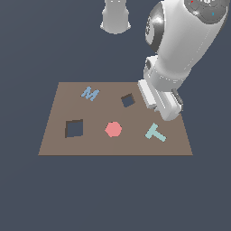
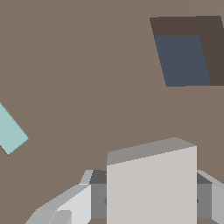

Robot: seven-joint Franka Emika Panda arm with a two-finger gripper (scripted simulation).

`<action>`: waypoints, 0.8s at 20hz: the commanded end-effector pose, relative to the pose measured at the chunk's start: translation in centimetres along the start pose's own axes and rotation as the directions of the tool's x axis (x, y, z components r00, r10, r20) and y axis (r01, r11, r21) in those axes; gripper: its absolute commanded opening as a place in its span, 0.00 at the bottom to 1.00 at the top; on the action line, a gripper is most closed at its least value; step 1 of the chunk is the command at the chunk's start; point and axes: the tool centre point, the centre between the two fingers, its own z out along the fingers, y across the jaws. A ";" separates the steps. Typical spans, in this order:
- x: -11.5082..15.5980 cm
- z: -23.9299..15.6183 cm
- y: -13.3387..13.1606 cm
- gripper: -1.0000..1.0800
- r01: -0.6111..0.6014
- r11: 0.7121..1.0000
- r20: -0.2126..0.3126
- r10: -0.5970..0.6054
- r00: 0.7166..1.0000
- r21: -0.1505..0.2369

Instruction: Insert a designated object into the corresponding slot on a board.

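The designated object [image 2: 151,183], a light-grey square block, sits between my gripper's [image 2: 151,202] two fingers [image 2: 65,205], which are shut on its sides; it is held above the brown board [image 2: 78,65]. The slot [image 2: 186,57], a dark square hole, shows a short way off from the block in the wrist view. In the exterior view the slot [image 1: 128,100] is the small tilted hole at the back of the board [image 1: 135,144]. My gripper [image 1: 168,110] hangs to the exterior view's right of it, over the board's back right corner. The arm hides the block there.
On the board lie a teal T [image 1: 155,132], a red hexagon [image 1: 113,129] and a blue M [image 1: 90,94]. A larger upright square hole [image 1: 74,128] is at the exterior view's left. A tip of the teal T [image 2: 9,133] shows in the wrist view.
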 end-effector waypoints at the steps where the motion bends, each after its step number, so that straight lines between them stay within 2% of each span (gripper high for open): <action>1: 0.0 0.1 0.0 0.00 0.000 1.000 0.000 0.000 1.000 -0.001; 10: 0.0 -0.3 0.1 0.00 0.007 1.000 0.000 -0.007 1.000 -0.001; 16: 0.1 -0.3 0.4 0.00 0.059 0.998 0.000 -0.059 0.998 -0.001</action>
